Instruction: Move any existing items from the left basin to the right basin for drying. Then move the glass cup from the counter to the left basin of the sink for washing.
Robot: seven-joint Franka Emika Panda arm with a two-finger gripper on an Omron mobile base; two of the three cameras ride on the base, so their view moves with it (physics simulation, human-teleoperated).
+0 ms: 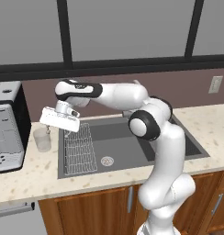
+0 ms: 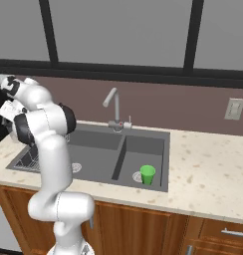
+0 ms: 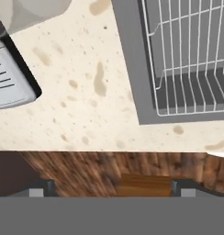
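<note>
step: looks like you're on part 2 now. Green cup [image 2: 147,175] already sits in the right basin [image 2: 143,149], and the left basin [image 1: 102,142] has nothing in it but the wire rack [image 1: 79,149], so part 1 reads as done imo.
glass cup: on the bench [image 1: 36,172] just left of the sink [image 1: 185,137], next to the coffee machine [image 1: 6,128]. Upright, nobody's got it.
claw: [image 1: 48,126] hovers right above/beside the glass cup [image 1: 42,139], not touching afaict. Fingers spread wide in the hand view, nothing between them, so released.
next: you prob need to drop lower and get the fingers either side of the cup before clenching. Tight spot w/ the machine right there, watch you don't knock it.
</note>
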